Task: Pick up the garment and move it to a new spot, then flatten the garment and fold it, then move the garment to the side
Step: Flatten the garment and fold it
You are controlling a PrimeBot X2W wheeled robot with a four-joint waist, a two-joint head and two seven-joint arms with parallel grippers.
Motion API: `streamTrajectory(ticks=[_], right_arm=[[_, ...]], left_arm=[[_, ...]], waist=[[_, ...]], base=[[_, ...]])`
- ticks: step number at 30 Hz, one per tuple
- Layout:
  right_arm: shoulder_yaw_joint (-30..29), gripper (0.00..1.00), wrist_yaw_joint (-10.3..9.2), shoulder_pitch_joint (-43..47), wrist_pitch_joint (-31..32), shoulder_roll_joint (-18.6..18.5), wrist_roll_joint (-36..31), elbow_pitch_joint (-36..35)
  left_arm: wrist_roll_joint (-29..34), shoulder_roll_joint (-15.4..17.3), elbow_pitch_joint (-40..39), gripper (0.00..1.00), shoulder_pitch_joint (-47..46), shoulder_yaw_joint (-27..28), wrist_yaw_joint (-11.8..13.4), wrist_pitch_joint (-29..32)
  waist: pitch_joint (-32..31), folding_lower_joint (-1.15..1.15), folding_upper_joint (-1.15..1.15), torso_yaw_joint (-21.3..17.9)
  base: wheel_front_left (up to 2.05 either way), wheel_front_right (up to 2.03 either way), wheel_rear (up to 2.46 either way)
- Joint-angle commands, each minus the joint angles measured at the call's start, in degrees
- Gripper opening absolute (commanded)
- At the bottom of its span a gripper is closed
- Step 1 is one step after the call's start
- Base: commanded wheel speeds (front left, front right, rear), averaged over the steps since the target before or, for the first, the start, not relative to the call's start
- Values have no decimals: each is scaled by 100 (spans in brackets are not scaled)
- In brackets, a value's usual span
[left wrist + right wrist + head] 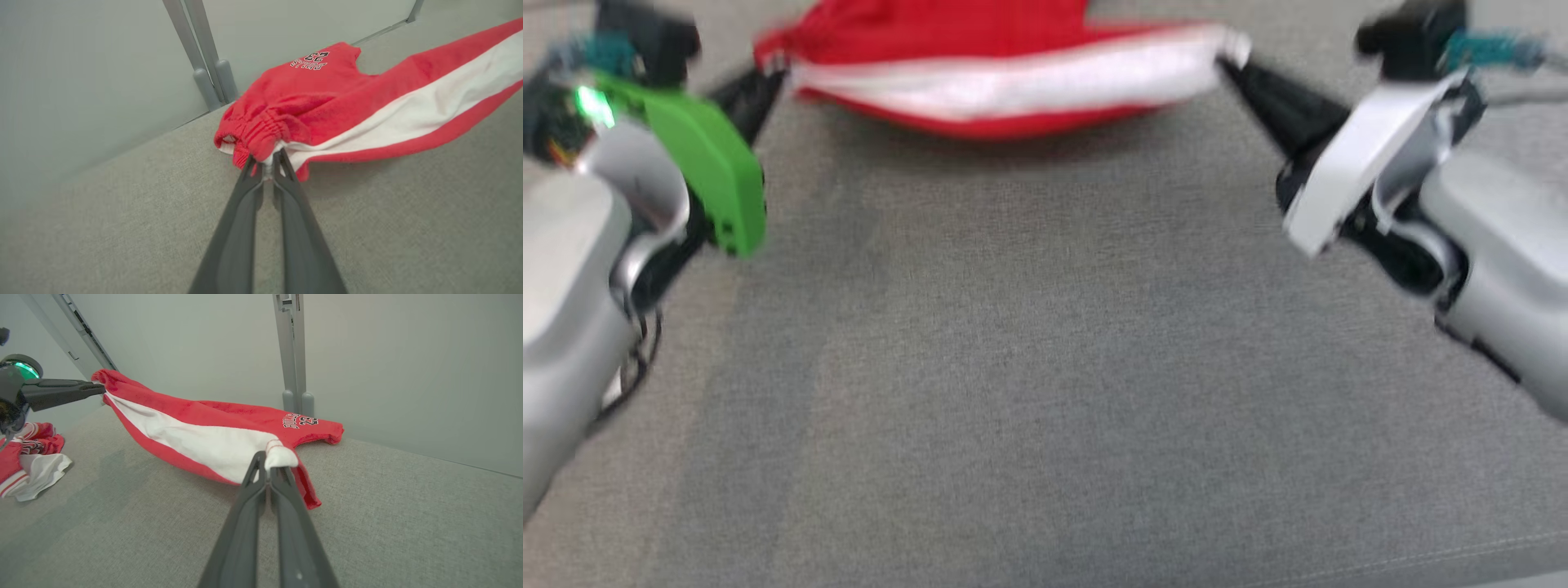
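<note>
Stretching garment (1005, 82) over grey fabric (1045, 367), pale wall (408, 375).

Showed silver-grey forearms (564, 269), long dark tapered fingers (233, 237). Carried green wrist cover (715, 175) plus lit green LED (592, 106) on left, white wrist cover (1356, 163) on right. Ran teal cable (1490, 49) near each wrist, blurred.

A gray woven fabric surface (1045, 367) spreads wide and flat across the foreground. Behind it stand plain, pale gray-green wall panels (408, 355). A pair of gray metal posts (293, 351) rises against the wall where it meets the surface, each post ending in a rounded foot. A slanted rail (83, 328) runs up the wall farther along. The light is soft and even, leaving only faint shadows on the fabric.
</note>
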Motion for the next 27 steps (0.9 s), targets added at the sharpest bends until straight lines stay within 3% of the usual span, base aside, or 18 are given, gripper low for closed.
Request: streamTrajectory(ticks=[1, 8, 17, 23, 27], right_arm=[[145, 0, 0, 256, 104, -125, 151, -167], [845, 0, -1, 1199, 916, -836, 680, -1035], [993, 0, -1, 1925, 2163, -2046, 1203, -2372], [721, 0, -1, 2037, 2527, -2501, 1408, -2896], [481, 0, -1, 1861, 2859, -2547, 1556, -2776]], left_arm=[[-232, 175, -144, 0, 393, -77, 14, 204], [-1282, 869, -1307, 0, 1852, -354, 177, 1419], [-2242, 1835, -3503, 0, 2903, -711, 823, 2713], [-2687, 2111, -4311, 0, 3039, -645, 1144, 3054], [-2965, 2037, -4311, 0, 2667, -534, 1163, 3433]], waist=[[-689, 0, 0, -85], [-1466, 0, 0, -173], [-1848, 0, 0, -111], [-1758, 0, 0, -21], [-1474, 0, 0, 132]], base=[[0, 0, 0], [0, 0, 0], [0, 0, 0], [0, 0, 0], [0, 0, 0]])
